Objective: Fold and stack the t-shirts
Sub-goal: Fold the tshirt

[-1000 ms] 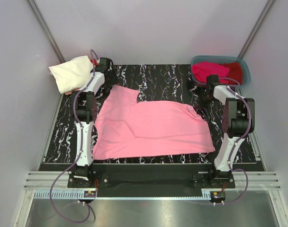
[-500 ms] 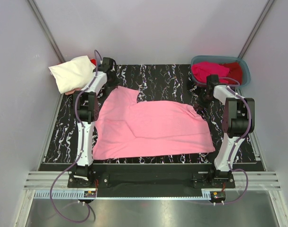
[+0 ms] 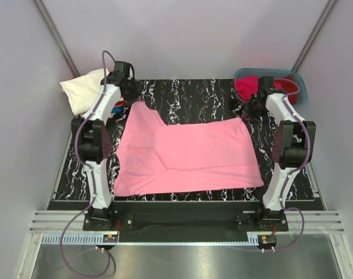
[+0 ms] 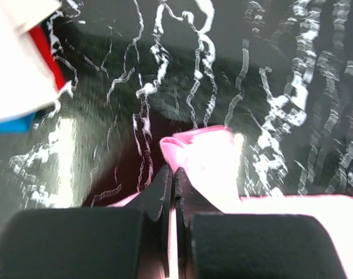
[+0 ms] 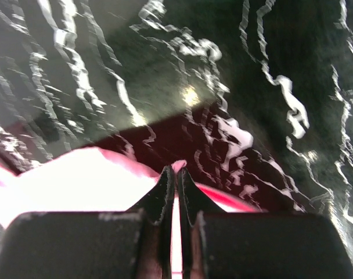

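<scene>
A light pink t-shirt (image 3: pixel 185 154) lies spread over the middle of the black marbled table (image 3: pixel 194 93). My left gripper (image 3: pixel 133 100) is shut on its far left corner, and in the left wrist view (image 4: pixel 172 174) a pink fold (image 4: pixel 205 154) pokes out past the closed tips. My right gripper (image 3: pixel 249 110) is shut on the far right corner (image 5: pixel 176 173); a nub of pink cloth (image 5: pixel 78 180) shows between its tips. Both corners hang a little above the table. A folded cream-white t-shirt (image 3: pixel 83 90) tops a small stack at the far left.
A grey-blue tub (image 3: pixel 299 93) at the far right corner holds a magenta t-shirt (image 3: pixel 246 87) and a dark red one (image 3: pixel 290 82). In the left wrist view, red (image 4: pixel 46 52) and blue (image 4: pixel 14 123) edges show under the white cloth (image 4: pixel 14 58). Walls close in on three sides.
My left gripper has shut on the shirt's far left corner. Both arms have then risen and reached farther back, drawing the shirt's far edge straighter.
</scene>
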Action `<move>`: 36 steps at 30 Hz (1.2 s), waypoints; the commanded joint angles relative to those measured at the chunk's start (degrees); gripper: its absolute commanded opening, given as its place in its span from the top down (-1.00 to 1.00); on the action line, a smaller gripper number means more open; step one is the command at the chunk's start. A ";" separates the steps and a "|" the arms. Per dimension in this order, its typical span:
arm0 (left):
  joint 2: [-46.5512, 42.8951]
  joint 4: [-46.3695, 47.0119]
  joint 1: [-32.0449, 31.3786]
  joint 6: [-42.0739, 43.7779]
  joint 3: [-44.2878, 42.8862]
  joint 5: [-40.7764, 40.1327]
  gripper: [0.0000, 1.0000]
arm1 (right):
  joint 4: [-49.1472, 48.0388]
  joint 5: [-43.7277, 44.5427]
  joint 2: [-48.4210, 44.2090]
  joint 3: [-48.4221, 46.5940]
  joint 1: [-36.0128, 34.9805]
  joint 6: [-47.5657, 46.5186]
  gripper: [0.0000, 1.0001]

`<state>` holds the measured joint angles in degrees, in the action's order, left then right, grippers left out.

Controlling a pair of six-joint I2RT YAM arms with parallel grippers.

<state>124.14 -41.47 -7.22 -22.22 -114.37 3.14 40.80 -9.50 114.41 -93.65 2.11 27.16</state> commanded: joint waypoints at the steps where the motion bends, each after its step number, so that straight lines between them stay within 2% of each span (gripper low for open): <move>1: -7.49 2.01 0.02 1.39 7.12 2.66 1.00 | 3.68 2.64 -3.14 2.23 0.79 -1.76 1.00; 7: -19.01 3.94 -0.33 2.00 20.91 1.88 1.00 | 2.01 1.06 -8.41 10.23 3.25 -1.49 1.00; 14: -32.53 3.16 -1.47 2.09 32.16 0.39 1.00 | 2.89 1.58 -14.47 14.80 3.95 -1.06 1.00; 26: -51.35 -1.06 -5.60 -1.42 48.35 -2.96 1.00 | 3.24 2.73 -21.15 22.89 4.66 -2.02 1.00; 36: -63.75 -3.79 -6.58 -4.59 59.43 -3.05 1.00 | 5.44 7.03 -22.04 24.03 5.62 -0.18 1.00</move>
<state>63.61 -45.19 -13.45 -25.23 -56.93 1.17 45.12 -5.10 95.53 -70.04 7.03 26.37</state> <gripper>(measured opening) 0.016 0.050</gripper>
